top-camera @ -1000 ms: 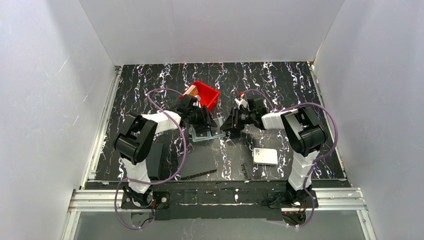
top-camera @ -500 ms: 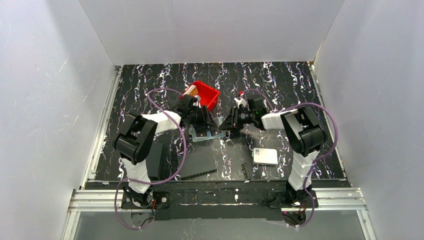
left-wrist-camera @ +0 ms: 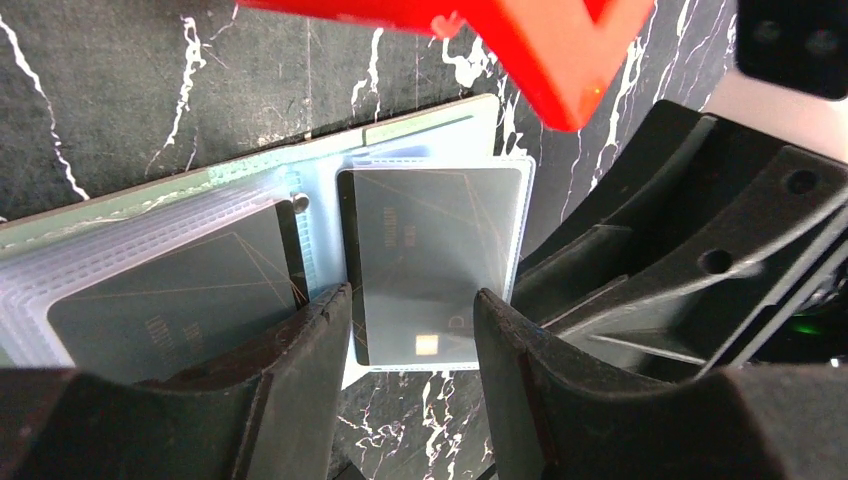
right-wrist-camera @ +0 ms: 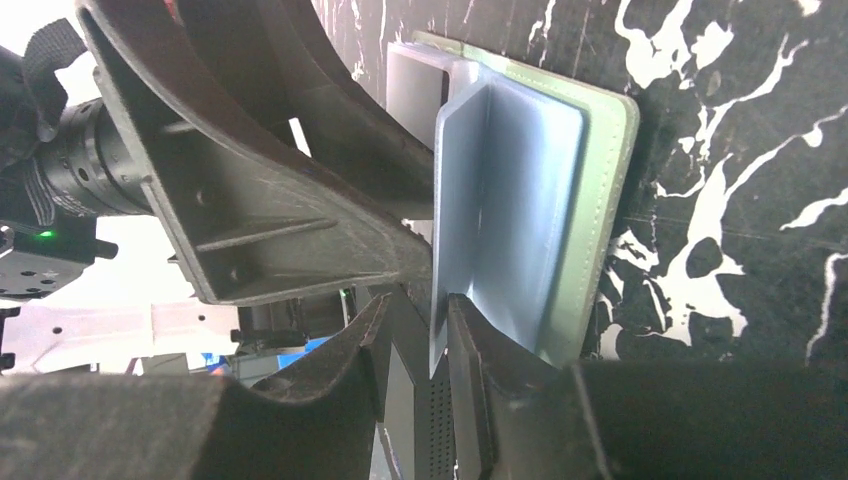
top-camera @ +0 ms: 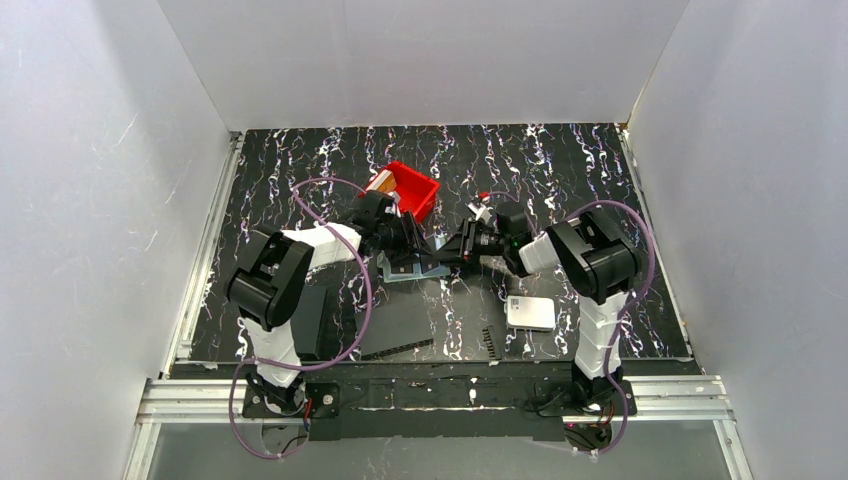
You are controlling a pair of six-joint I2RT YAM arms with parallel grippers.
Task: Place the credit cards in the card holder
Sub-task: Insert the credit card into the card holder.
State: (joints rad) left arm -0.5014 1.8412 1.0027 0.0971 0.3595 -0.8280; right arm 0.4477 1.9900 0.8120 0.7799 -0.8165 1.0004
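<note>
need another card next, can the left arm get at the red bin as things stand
Probably yes: the red bin sits just beyond the left tool, nothing between them. But that tool straddles a pocket of the card holder.

You have the card holder [left-wrist-camera: 420, 120] lying open on the dark marbled table, just in front of the red bin's corner. It is a grey-green wallet with rounded corners and pale translucent pockets fanned out inside. You can see two dark cards [left-wrist-camera: 435, 262] already sitting in those pockets, side by side, each with faint gold lines; the right one shows a small gold chip near its lower edge. One clear pocket leaf [right-wrist-camera: 505, 215] stands up from the cover.
</note>
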